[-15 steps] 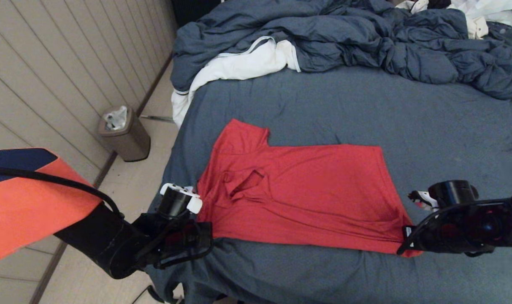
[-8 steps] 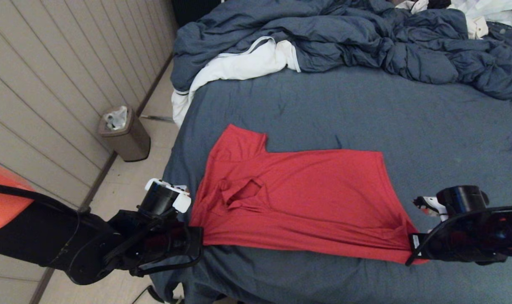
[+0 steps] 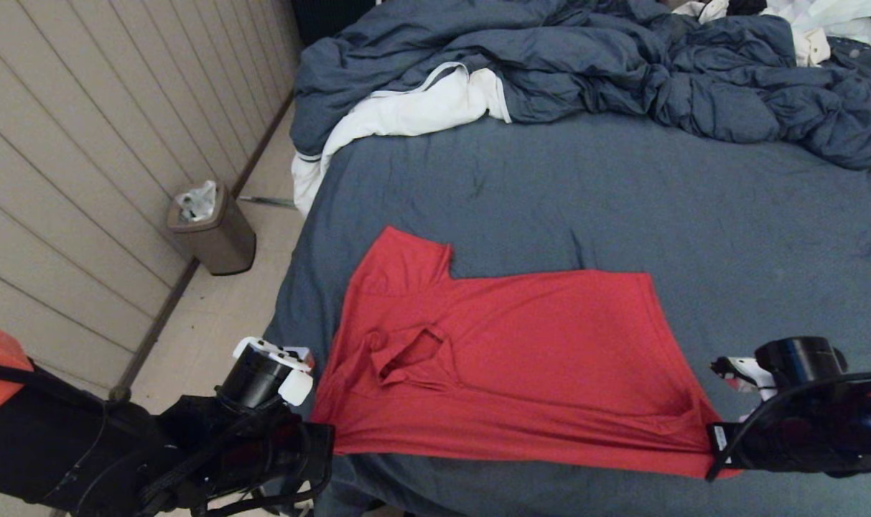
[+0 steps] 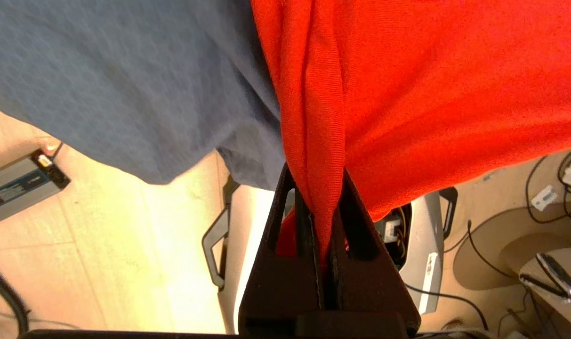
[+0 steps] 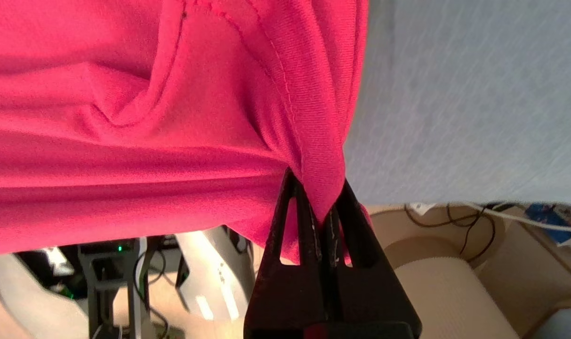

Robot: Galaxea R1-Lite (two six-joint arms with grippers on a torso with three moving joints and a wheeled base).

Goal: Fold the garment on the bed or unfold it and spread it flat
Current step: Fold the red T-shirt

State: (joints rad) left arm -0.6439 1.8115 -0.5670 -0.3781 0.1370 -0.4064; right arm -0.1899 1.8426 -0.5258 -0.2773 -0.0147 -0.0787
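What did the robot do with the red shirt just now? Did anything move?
Both grippers, the left gripper and the right gripper, stayed shut on the near edge of the red T-shirt and pulled it toward the robot, so the whole shirt slid closer across the bed. Nothing was let go. The blue duvet, the white cloth and the bin did not move.

You cannot see the left gripper [image 3: 319,439] fingertips in the head view; its own housing covers them. The right gripper [image 3: 715,449] likewise hides the garment [image 3: 507,359] corner it pinches. The garment's near edge hangs past the bed [image 3: 622,201] rim, its underside unseen. The duvet [image 3: 586,64] runs off the frame's top edge.
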